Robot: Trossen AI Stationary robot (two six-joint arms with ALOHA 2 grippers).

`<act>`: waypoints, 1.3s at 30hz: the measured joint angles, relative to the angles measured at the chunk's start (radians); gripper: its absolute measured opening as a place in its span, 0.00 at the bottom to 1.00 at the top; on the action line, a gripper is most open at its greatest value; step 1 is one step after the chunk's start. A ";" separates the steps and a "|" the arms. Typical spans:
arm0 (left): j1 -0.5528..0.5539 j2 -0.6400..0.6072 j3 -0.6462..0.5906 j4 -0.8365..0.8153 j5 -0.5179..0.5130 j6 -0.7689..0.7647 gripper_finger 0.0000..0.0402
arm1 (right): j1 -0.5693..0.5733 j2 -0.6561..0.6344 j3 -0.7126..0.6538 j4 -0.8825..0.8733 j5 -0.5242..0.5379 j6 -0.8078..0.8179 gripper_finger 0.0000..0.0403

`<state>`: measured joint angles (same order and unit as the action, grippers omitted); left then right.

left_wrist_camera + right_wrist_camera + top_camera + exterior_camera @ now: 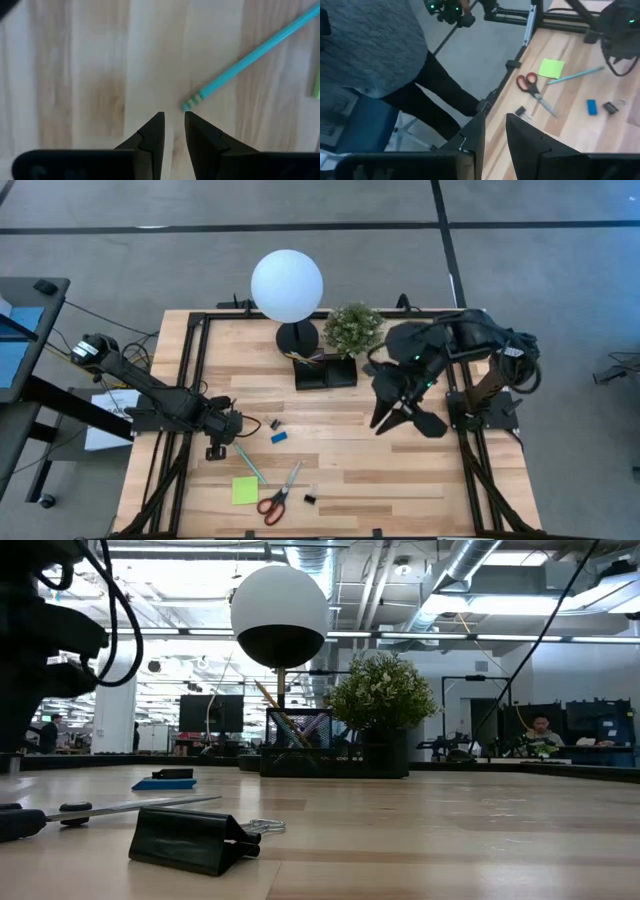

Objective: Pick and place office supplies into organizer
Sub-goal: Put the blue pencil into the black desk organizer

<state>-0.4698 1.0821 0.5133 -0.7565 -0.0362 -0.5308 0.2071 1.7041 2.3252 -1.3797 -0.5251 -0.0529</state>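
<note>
Left gripper (173,116) hangs low near the tabletop's (400,480) left edge, jaws slightly parted and empty, tips just beside the teal pencil's (250,60) end, likely lining up a grasp; organizer (325,372) sits at the far edge; right gripper (495,122) moving high on the right side, jaws slightly parted, empty

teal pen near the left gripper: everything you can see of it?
The thin teal pen is a slim, straight, plastic-looking stick lying flat on the pale wooden table. In the left wrist view its near end shows pale bands. It lies diagonally between the left gripper and the lime-green sticky pad. The gripper's slightly parted dark fingers sit just short of that end; nothing touches it.
</note>
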 joint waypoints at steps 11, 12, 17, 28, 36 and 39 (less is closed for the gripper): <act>0.000 0.000 -0.010 0.037 -0.011 0.214 0.17 | -0.002 0.010 -0.001 0.048 0.053 0.001 0.18; 0.000 0.000 -0.010 0.037 -0.005 0.216 0.17 | -0.007 0.010 -0.001 0.040 0.101 0.001 0.18; -0.002 0.000 -0.010 0.025 0.036 0.217 0.17 | -0.045 0.010 -0.001 -0.061 0.388 0.019 0.18; -0.049 0.016 -0.010 0.012 0.034 0.219 0.17 | -0.078 0.017 -0.001 -0.079 0.404 0.046 0.18; -0.049 0.178 -0.007 0.089 0.006 0.221 0.17 | -0.078 0.018 -0.001 -0.080 0.404 0.044 0.18; -0.049 0.234 0.000 0.104 0.004 0.222 0.17 | -0.078 0.018 -0.001 -0.082 0.403 0.043 0.18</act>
<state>-0.5189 1.3164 0.5133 -0.6525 -0.0320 -0.3088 0.1287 1.7222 2.3241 -1.4616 -0.1219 -0.0097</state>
